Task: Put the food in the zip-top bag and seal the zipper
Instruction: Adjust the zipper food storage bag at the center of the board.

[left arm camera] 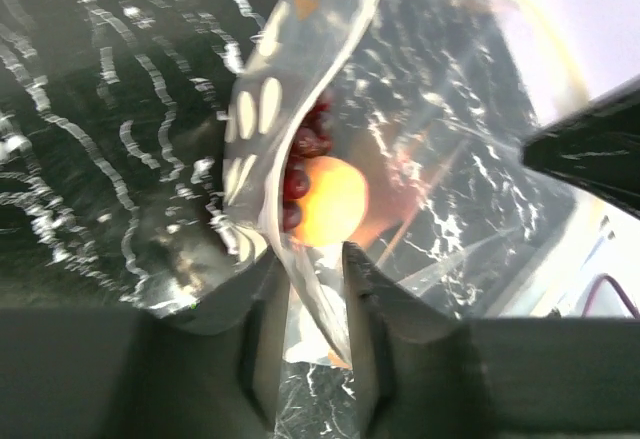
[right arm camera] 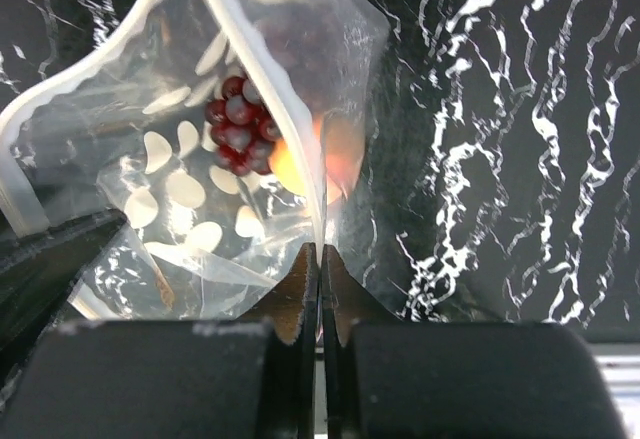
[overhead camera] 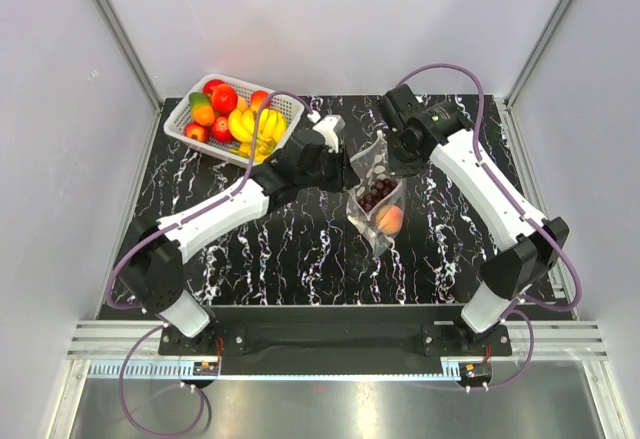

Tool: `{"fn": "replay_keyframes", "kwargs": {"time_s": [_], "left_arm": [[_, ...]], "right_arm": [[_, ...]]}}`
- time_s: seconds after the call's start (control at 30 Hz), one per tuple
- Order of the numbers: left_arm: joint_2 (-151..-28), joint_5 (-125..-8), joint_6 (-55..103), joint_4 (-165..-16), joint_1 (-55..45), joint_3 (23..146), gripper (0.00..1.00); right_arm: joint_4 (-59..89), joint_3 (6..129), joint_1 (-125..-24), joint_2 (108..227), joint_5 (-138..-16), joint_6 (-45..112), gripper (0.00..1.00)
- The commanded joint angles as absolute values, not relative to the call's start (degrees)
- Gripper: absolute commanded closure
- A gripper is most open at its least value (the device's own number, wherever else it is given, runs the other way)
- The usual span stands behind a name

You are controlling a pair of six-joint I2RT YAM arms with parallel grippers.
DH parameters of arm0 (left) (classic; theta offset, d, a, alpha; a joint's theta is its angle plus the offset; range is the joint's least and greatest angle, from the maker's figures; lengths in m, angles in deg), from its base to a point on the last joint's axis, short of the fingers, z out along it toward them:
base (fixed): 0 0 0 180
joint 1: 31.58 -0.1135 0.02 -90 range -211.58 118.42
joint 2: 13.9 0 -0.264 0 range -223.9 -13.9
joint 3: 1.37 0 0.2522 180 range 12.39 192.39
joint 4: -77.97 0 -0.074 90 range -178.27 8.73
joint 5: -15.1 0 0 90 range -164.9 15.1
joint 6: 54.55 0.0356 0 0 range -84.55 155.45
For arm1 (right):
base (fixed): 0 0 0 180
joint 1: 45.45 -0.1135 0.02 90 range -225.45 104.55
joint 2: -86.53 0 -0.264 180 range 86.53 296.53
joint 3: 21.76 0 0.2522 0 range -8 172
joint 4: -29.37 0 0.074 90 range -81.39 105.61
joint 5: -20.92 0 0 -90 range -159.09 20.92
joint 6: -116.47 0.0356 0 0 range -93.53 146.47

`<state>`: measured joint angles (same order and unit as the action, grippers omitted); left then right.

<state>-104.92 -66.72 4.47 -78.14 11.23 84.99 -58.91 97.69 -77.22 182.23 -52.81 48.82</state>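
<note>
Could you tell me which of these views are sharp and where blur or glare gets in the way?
Top external: evenly lit and sharp. Left wrist: tabletop streaked with motion blur, zip-top bag soft. Right wrist: peach glows hazily through glare on the plastic, and the grape bunch reads clearer.

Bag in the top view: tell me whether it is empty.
No: grapes and a peach show inside the bag.

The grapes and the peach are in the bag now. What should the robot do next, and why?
Probably press the thin clear zipper strip closed. The dark purple grape bunch and pink-yellow peach sit inside the clear dotted plastic bag, the right gripper's jaws pinch its edge, and its mouth gapes open.
</note>
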Motion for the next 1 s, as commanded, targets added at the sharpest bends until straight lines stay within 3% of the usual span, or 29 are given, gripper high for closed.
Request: {"fn": "replay_keyframes", "kwargs": {"time_s": [0.0, 0.07, 0.2, 0.3, 0.47, 0.77, 0.97], "left_arm": [[-100.9, -70.9, 6.5, -78.4, 8.3, 84.5, 0.52], [-99.8, -70.8, 8.2, -77.5, 5.6, 84.0, 0.26], [-94.7, -74.0, 10.9, -75.9, 0.6, 82.3, 0.01], [-91.9, -77.3, 11.6, -74.7, -5.1, 81.6, 0.01], [-93.6, -102.6, 5.6, -69.3, -12.2, 83.7, 0.01], [-113.0, -89.5, 13.8, -60.2, -28.9, 106.9, 0.01], [-128.6, -93.3, 19.0, -51.7, -30.0, 128.6, 0.01]], "right_arm": [[-54.4, 98.6, -78.0, 182.9, -53.6, 47.5, 1.0], [-52.9, 98.4, -77.9, 183.1, -53.5, 47.4, 1.0], [-51.9, 98.4, -77.8, 183.2, -54.1, 46.8, 1.0], [-51.4, 98.4, -77.9, 183.3, -54.5, 46.5, 1.0], [-50.8, 98.3, -77.8, 182.2, -54.3, 45.9, 1.0], [-50.8, 99.8, -78.0, 181.6, -55.4, 44.8, 1.0], [-50.9, 99.7, -77.9, 181.8, -55.1, 43.4, 1.0]]}}
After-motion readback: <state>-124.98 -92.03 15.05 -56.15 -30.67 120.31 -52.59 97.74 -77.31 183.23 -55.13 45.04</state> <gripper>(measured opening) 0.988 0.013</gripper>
